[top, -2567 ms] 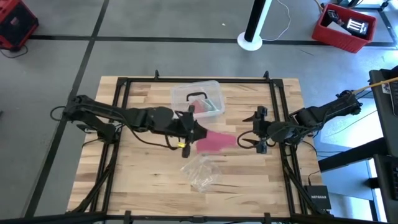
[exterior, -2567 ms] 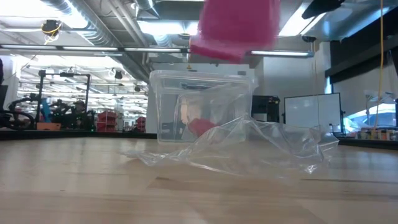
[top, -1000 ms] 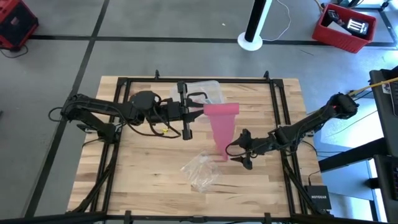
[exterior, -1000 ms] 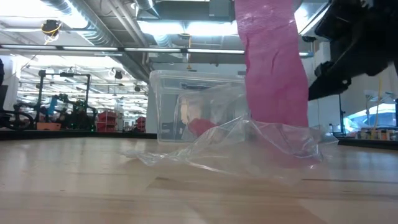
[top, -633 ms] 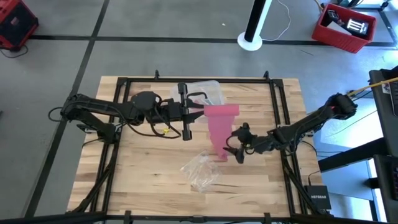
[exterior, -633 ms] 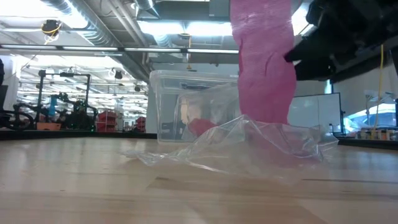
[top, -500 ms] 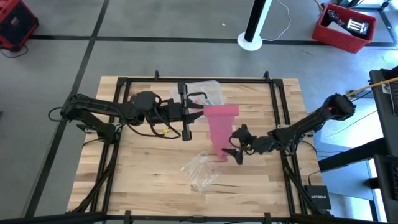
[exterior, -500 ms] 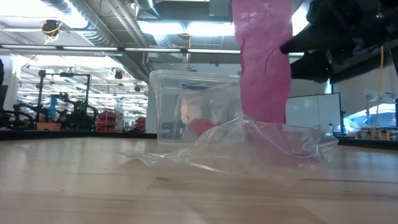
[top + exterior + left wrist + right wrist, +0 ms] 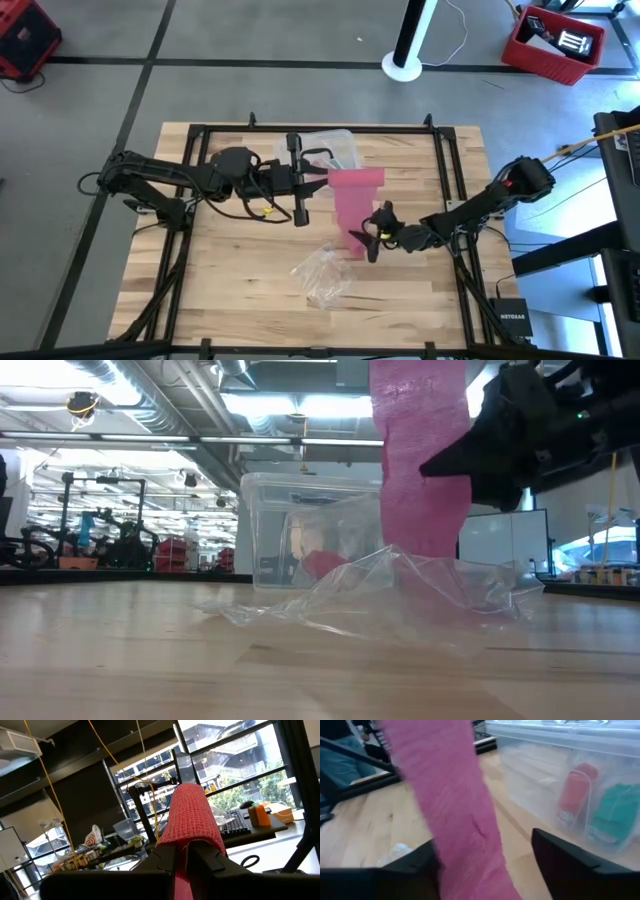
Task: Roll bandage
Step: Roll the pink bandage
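Tabletop's clear box holds pink and green packets behind hanging bandage.

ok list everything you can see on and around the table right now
bandage: one, pink, hanging from the left gripper above the table's middle
clear box: one, pink and green contents, far middle of the table
plastic wrapper: one, clear, crumpled, near middle
table: one, light wood
red bin: one, floor, far right
left gripper: shut on the bandage's top end
right gripper: jaws open either side of the bandage's lower end
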